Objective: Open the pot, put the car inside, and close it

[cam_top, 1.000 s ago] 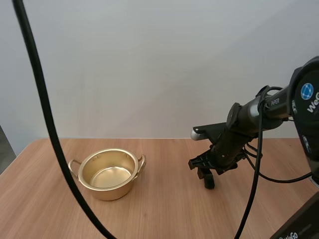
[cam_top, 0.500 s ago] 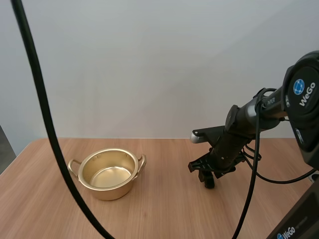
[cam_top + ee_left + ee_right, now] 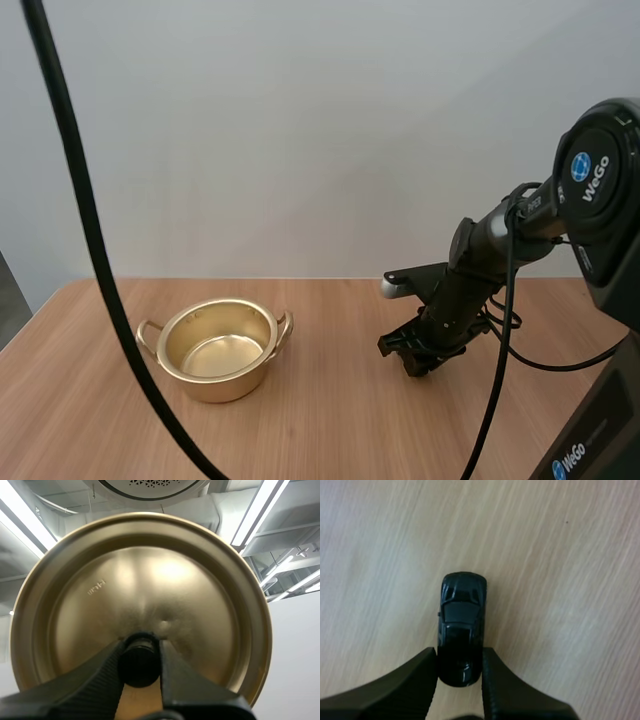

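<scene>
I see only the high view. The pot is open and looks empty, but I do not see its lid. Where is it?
Observer: The left pincer holds the lid by its knob.
Operator: Good. The right pincer is low on the table. Is the car there?
Observer: Yes. A dark car lies on the table, with one end of it between that pincer's fingers.
Operator: Do the fingers touch it?
Observer: They seem to press on both its sides, and the car rests on the wood.
</scene>
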